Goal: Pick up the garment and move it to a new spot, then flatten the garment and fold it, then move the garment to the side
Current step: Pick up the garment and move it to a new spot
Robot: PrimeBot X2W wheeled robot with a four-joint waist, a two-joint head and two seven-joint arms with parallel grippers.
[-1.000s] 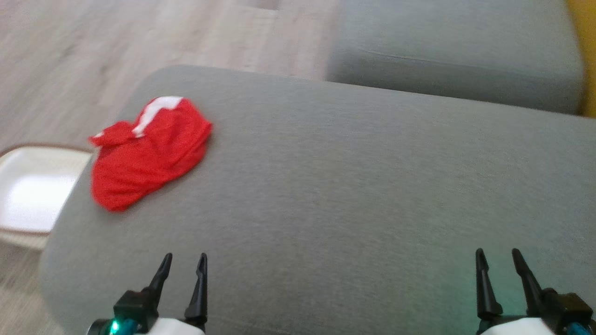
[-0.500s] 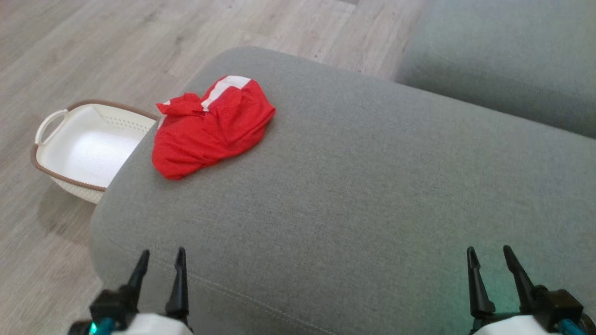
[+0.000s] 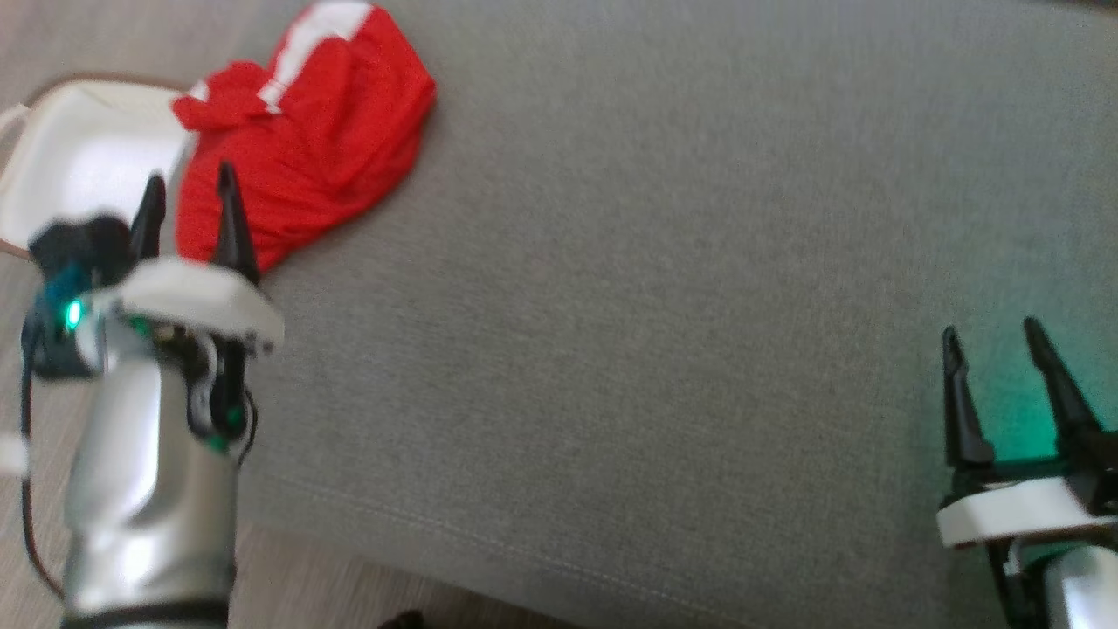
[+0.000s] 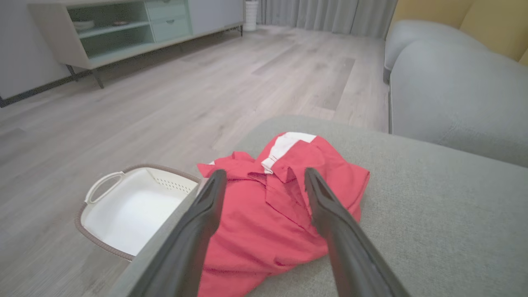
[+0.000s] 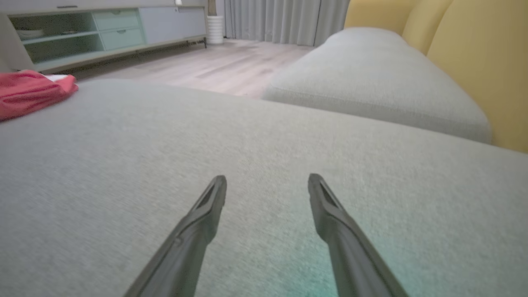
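Head view: the garment (image 3: 297, 131) lies crumpled at the left corner of the cushion (image 3: 655, 262), and the left gripper (image 3: 190, 175) points at it, jaws spread, likely lining up a grab. Left wrist view: the garment (image 4: 264, 218) sits just beyond those open fingers (image 4: 198, 231), seemingly untouched. Right wrist view: the right gripper (image 5: 267, 177), open and empty, hovers over bare cushion, well apart from the garment (image 5: 29, 93).

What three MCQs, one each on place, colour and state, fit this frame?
1. Where is the garment? A) on the grey cushion, at the corner by the basket B) in the basket C) on the floor
2. Garment colour? A) blue B) red with white trim C) green
3. Left tool? A) shut on the garment B) open, holding nothing C) shut, empty
Answers: 1A, it lies on the cushion's corner, basket alongside; 2B, red cloth with a white strip; 3B, fingers spread, cloth ungripped.
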